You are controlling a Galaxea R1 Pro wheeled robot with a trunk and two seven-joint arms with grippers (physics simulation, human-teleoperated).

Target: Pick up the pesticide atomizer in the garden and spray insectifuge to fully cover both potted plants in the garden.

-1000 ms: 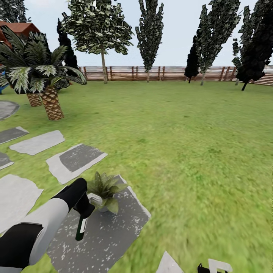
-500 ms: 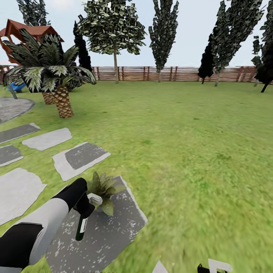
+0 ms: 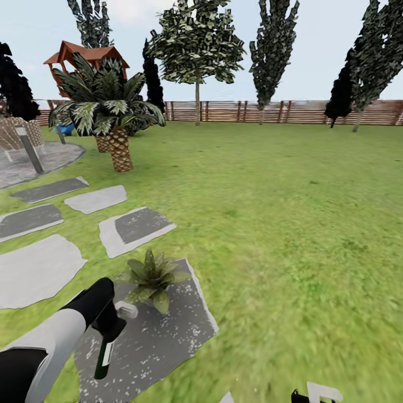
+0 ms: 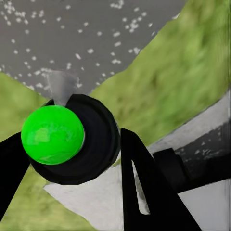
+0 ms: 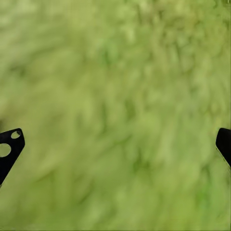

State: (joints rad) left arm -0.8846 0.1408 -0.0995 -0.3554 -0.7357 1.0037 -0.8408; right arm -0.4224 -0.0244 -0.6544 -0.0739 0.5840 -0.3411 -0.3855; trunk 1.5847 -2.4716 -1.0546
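From the head view the left gripper (image 3: pixel 106 330) is clamping the pesticide atomizer (image 3: pixel 105 351) beside the potted plant (image 3: pixel 150 275) on its stepping stone (image 3: pixel 168 330), the left wrist view is showing fingers (image 4: pixel 144 192) hugging it, and the right gripper (image 5: pixel 115 144) is hanging wide apart over lawn (image 5: pixel 115 72), so I'd aim the nozzle squarely at those leaves.

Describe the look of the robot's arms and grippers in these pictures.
In the head view the left arm has a glossy black segment, then a white-grey sleeve, then a rounded black wrist. The left gripper has flat black fingers, wedge-shaped, one with a narrow slot. The right gripper shows black fingertips set far apart, one pierced by round holes. No cables or markings show.
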